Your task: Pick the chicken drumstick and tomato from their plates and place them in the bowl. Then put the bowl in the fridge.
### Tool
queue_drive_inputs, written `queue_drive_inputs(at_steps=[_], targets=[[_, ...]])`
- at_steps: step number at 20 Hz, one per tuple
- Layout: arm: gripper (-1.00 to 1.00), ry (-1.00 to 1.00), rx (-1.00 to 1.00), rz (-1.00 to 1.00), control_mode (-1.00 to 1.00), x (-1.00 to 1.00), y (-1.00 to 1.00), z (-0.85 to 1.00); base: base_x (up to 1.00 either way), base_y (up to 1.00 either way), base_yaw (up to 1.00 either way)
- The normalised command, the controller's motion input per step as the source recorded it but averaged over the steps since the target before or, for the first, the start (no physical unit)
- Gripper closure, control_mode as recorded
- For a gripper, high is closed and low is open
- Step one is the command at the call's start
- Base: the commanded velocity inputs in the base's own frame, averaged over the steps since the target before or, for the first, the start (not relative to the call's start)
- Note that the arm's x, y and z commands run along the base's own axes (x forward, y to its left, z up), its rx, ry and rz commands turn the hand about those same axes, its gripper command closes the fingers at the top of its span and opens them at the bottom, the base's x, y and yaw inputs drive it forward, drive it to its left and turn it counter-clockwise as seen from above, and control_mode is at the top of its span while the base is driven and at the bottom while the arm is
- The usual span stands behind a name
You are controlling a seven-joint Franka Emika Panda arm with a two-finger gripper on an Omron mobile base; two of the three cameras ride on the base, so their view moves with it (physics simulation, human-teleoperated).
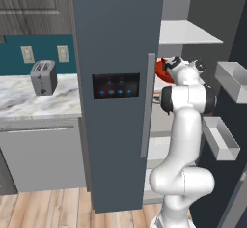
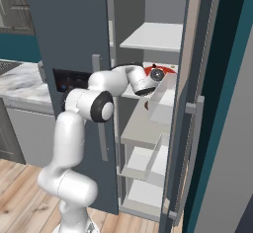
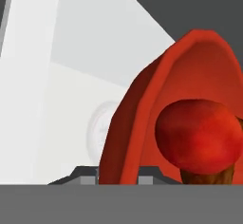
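Hand view puts the bowl (image 3: 142, 123) rim between the nearly closed jaws of the gripper (image 3: 118, 173), pinched on its wall, with the tomato (image 3: 197, 135) and chicken drumstick (image 3: 209, 175) inside. The bowl sits inside the fridge (image 1: 120, 38), just over a middle shelf (image 2: 148, 91).

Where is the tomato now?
The tomato sits inside the red bowl, on top of the drumstick, with the bowl held over a white fridge shelf.

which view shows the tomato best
The hand view: the tomato sits large and unobstructed inside the bowl. Both base views show a bit of the bowl's red rim behind the arm's wrist, and I can't make out the tomato there.
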Motion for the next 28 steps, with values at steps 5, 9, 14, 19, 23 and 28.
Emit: queue_drive_inputs(at_steps=[5, 9, 14, 19, 23, 28], targets=[[1.0, 0.0, -0.02, 0.0, -1.0, 0.37, 0.0, 0.02, 0.0, 0.0, 0.0], [1.0, 0.04, 0.0, 0.0, -1.0, 0.45, 0.0, 0.0, 0.0, 0.0, 0.0], [1.0, 0.01, 0.0, 0.0, -1.0, 0.48, 0.0, -0.01, 0.0, 0.0, 0.0], [1.0, 0.0, 0.0, 0.02, -1.0, 0.51, 0.0, -0.03, 0.0, 0.0, 0.0], [1.0, 0.0, 0.0, 0.05, -1.0, 0.53, 0.01, -0.08, 0.0, 0.0, 0.0], [1.0, 0.0, 0.0, 0.07, -1.0, 0.54, 0.06, -0.13, 0.0, 0.0, 0.0]])
